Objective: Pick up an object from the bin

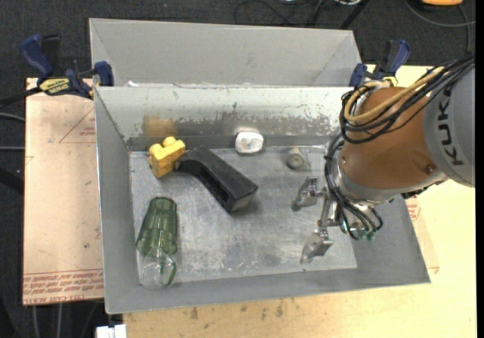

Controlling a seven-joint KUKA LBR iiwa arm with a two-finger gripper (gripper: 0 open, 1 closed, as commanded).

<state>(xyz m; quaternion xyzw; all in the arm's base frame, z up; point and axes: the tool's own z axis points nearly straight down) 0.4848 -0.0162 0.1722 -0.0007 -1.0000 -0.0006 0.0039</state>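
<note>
**End effector spread over bare floor at the bin's right side**

The end effector (pixel 311 221) hangs low inside the grey metal bin (pixel 227 98), its two fingers (pixel 306 195) spread apart with bare bin floor showing between them. Behind it sits the arm's orange cover (pixel 386 149), wrapped in black cables (pixel 355 106).

The nearest thing is a small grey round piece (pixel 295 158), just beyond the far finger, towards the bin's back wall, and apart from it. Further along the same wall, to the end effector's left, lies a white rounded lump (pixel 249 141). A black angled block (pixel 221 178) lies well to the left, stretched across the middle of the floor. Past its far end, a yellow block (pixel 165 156) sits touching or just beside it. A clear green plastic cup (pixel 158 232) lies on its side furthest from the end effector, in the near left corner.
</note>
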